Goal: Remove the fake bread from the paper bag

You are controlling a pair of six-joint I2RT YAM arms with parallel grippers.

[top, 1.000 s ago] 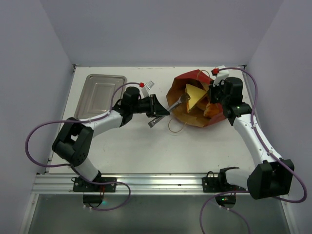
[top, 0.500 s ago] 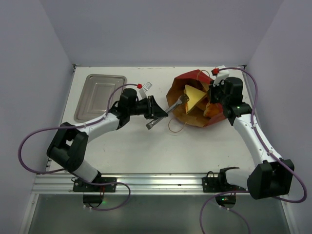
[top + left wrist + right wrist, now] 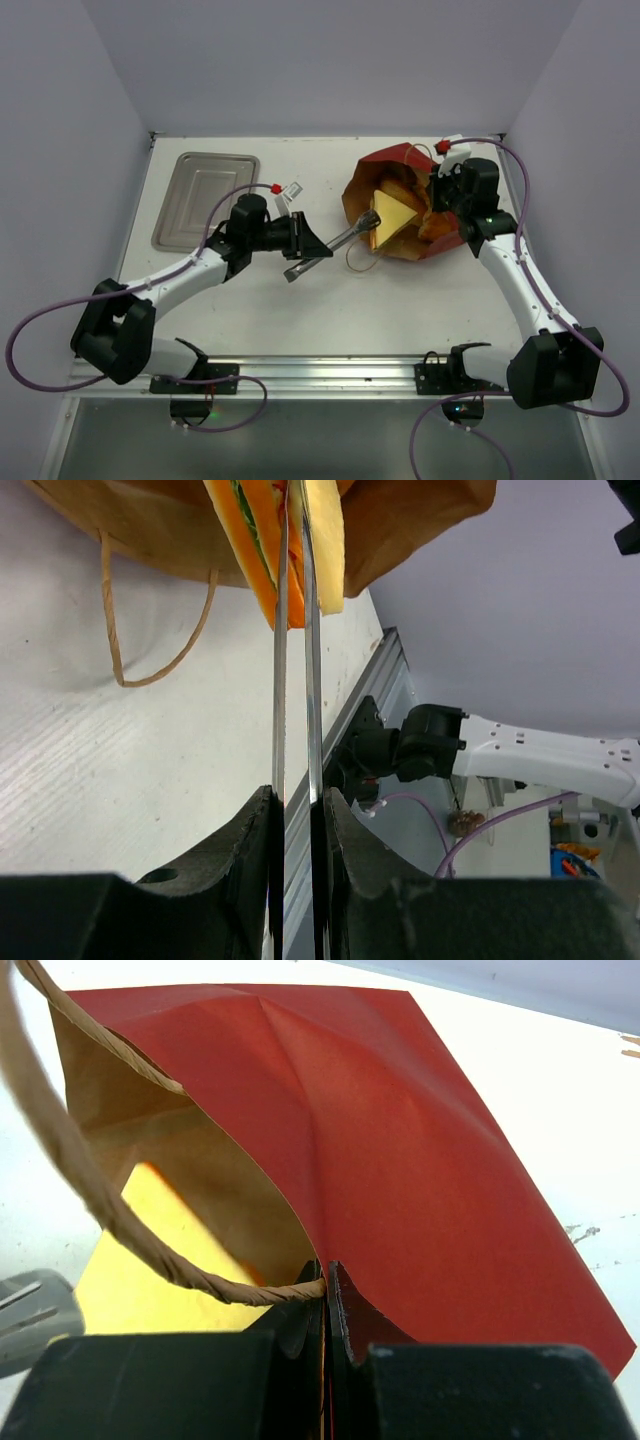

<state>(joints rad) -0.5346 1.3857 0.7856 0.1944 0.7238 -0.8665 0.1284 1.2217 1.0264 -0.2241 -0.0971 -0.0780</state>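
The red paper bag (image 3: 403, 163) lies on its side at the back right, its brown mouth facing left. A yellow triangular fake bread (image 3: 392, 212) sits in the mouth. My left gripper (image 3: 316, 246) is shut on metal tongs (image 3: 345, 237), whose tips pinch the bread. In the left wrist view the tong blades (image 3: 281, 680) run from my gripper (image 3: 296, 805) up to the bread (image 3: 326, 540), which pokes past the bag's edge (image 3: 420, 520). My right gripper (image 3: 440, 196) is shut on the bag's rim (image 3: 400, 1140), with its tips (image 3: 327, 1278) beside a string handle (image 3: 100, 1210).
A shallow steel tray (image 3: 205, 195) lies at the back left. The bag's other string handle (image 3: 358, 262) loops on the table in front of the mouth. The table's metal rail (image 3: 330, 370) runs along the near edge.
My left arm has drawn back to the left and toward the near edge. The tongs and bread came with it, and the bread slid toward the bag's mouth. The right arm has held still.
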